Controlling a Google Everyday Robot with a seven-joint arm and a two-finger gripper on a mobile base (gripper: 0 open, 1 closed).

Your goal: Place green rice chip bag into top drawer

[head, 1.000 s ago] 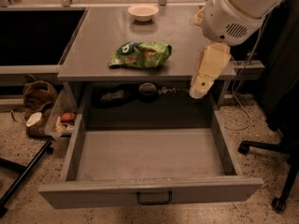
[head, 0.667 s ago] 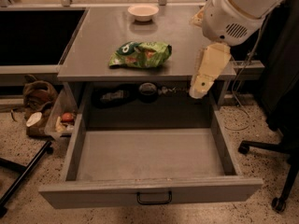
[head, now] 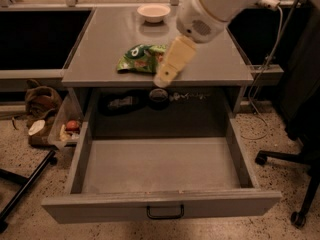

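The green rice chip bag [head: 138,58] lies flat on the grey table top [head: 100,44], near its front edge. My gripper [head: 163,78] hangs from the white arm [head: 205,14]. It points down and to the left and covers the bag's right end. I cannot tell whether it touches the bag. The top drawer [head: 160,204] is pulled fully open below the table. Its flat grey bottom is bare, and its dark handle [head: 165,213] is at the front centre.
A white bowl [head: 153,11] stands at the back of the table. Dark objects [head: 120,103] lie in the recess behind the drawer. A bin with clutter [head: 67,129] and a brown bag [head: 40,101] sit on the floor at the left. An office chair [head: 300,134] and cables [head: 265,59] are at the right.
The arm has swung left. My gripper has moved from the table's right front edge to over the right end of the bag. The bag and drawer have not moved.
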